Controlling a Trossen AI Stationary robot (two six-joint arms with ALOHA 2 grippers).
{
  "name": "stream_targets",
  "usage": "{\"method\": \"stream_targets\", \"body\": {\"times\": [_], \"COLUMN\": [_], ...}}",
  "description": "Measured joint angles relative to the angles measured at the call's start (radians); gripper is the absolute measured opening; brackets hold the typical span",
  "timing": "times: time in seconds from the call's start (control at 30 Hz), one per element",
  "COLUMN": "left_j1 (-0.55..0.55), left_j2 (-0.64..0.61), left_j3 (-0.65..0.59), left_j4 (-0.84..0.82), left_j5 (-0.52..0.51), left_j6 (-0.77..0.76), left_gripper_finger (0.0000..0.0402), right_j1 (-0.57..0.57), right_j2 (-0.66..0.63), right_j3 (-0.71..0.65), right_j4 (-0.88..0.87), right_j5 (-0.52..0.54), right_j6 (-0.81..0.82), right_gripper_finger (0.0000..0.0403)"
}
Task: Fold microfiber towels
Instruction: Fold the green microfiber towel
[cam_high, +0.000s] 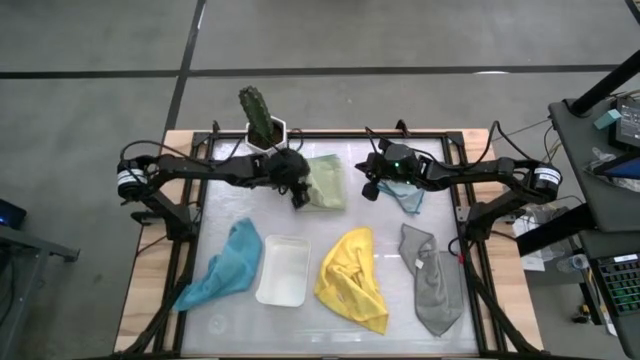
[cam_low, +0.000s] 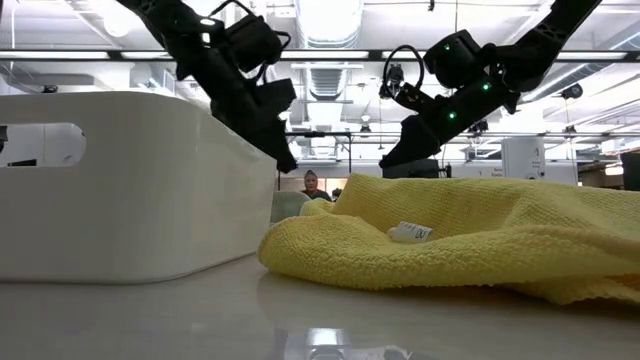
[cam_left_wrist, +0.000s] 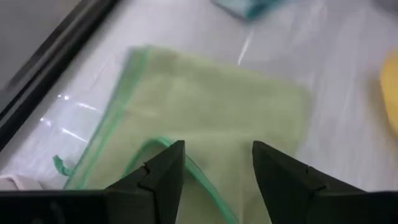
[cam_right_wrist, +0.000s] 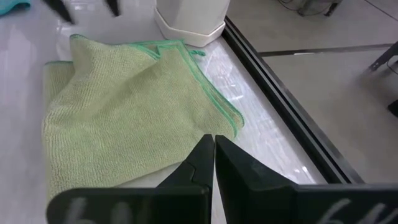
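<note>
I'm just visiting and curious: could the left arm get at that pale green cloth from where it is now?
Probably yes. The left gripper, fingers open, hangs right at the pale green towel's edge, and its wrist view shows nothing between them.

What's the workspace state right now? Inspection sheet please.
Surface: white tabletop, wooden edges, dark frame.
Job's things: pale green towel at the back, partly folded over itself; light blue towel bunched by the right arm; teal towel, yellow towel and grey towel crumpled at the front.
Clutter: white tray between teal and yellow; potted cactus at the back edge.
Grippers: left pincer open over the pale green towel; right pincer shut, empty, pointing at it.
Cables: loops by the right arm's base.
Surroundings: concrete floor; equipment desk at right; a person far off.
</note>
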Motion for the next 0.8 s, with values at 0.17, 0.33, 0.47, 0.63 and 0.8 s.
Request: {"method": "stream_targets", "body": {"times": [0.17,0.33,0.47,0.63,0.8], "left_j1": [0.051,0.054,0.054,0.054,0.051], "left_j2": [0.007,0.034,0.053,0.059,0.087], "left_j3": [-0.003,-0.004,-0.009,-0.012,-0.013], "left_j4": [0.022,0.022,0.016,0.016,0.032], "left_j5": [0.015,0.021,0.02,0.021,0.021], "left_j6": [-0.214,-0.342,-0.376,-0.389,-0.389], "left_gripper_finger": [0.0173,0.0156,0.0134,0.0125,0.0125], "right_j1": [0.0,0.0,0.0,0.0,0.0], "right_j2": [0.0,0.0,0.0,0.0,0.0], "right_j3": [0.0,0.0,0.0,0.0,0.0], "right_j4": [-0.001,-0.002,-0.003,-0.007,-0.009], "right_j5": [0.0,0.0,0.0,0.0,0.0], "right_j6": [0.0,0.0,-0.001,-0.001,-0.007], "right_gripper_finger": [0.0009,0.0009,0.0009,0.0009,0.0009]}}
